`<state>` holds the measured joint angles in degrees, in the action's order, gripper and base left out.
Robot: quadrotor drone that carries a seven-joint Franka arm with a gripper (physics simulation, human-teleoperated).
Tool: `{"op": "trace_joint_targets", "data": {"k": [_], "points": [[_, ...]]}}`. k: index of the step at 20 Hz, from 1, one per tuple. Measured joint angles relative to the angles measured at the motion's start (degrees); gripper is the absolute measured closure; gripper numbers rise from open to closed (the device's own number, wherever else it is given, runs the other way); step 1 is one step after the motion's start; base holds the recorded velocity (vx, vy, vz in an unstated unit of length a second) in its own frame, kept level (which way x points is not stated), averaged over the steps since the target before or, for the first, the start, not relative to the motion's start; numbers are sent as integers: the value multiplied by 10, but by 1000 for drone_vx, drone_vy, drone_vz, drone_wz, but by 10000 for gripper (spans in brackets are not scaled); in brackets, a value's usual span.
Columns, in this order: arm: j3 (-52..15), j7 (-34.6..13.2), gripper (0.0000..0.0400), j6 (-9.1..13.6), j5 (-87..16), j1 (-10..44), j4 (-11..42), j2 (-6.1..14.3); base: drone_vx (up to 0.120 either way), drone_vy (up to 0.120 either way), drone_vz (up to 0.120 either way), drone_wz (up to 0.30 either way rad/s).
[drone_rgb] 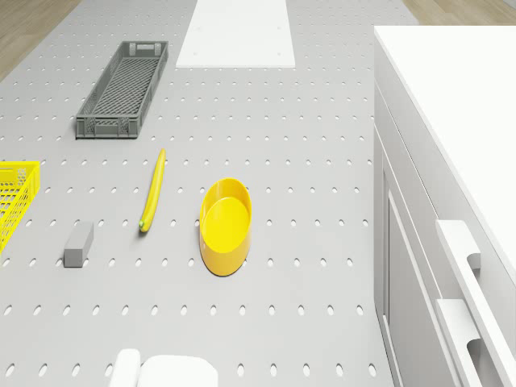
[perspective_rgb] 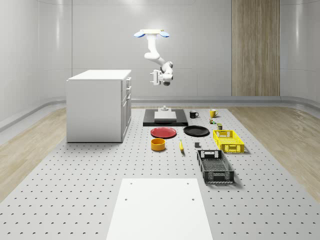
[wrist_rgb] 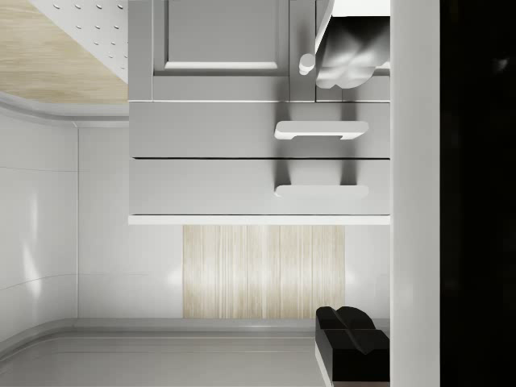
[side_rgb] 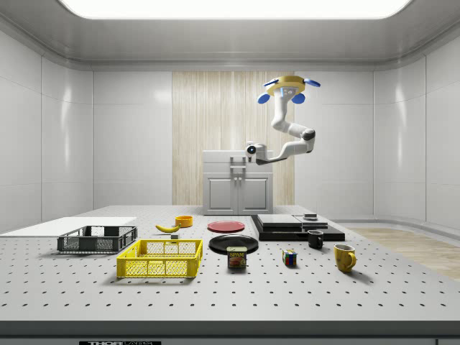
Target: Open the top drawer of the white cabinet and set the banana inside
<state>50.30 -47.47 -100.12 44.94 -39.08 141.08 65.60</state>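
Observation:
The white cabinet stands at the whole-scene view's left, all drawers shut. Its top drawer handle lies straight ahead in the wrist view, just under the cabinet's top edge. The drone hovers high, out in front of the cabinet face and over the black platform. Hanging from it, the arm holds my gripper level with the upper drawers, a short gap from them. The gripper is open, one finger above the other, holding nothing. On the floor lies the banana, beside the yellow bowl.
A red plate and a black plate lie beyond the bowl. A yellow basket and a grey crate stand on the whole-scene view's right. Two mugs sit near the platform. A small grey block lies near the banana.

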Motion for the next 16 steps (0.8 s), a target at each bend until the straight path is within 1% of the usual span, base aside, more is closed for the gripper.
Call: {"op": "trace_joint_targets", "data": {"k": [2, 3, 8, 16], "points": [[0, -1, 0, -2, -2, -2, 0, 2, 120, -100, 0, 0], [1, -2, 0, -2, -2, -2, 0, 3, 80, 0, 0, 0], [-11, -2, 0, -21, 5, -7, 13, 6, 0, 0, 0, 0], [-49, 7, 0, -70, 38, -19, 44, 6, 0, 0, 0, 0]]}}
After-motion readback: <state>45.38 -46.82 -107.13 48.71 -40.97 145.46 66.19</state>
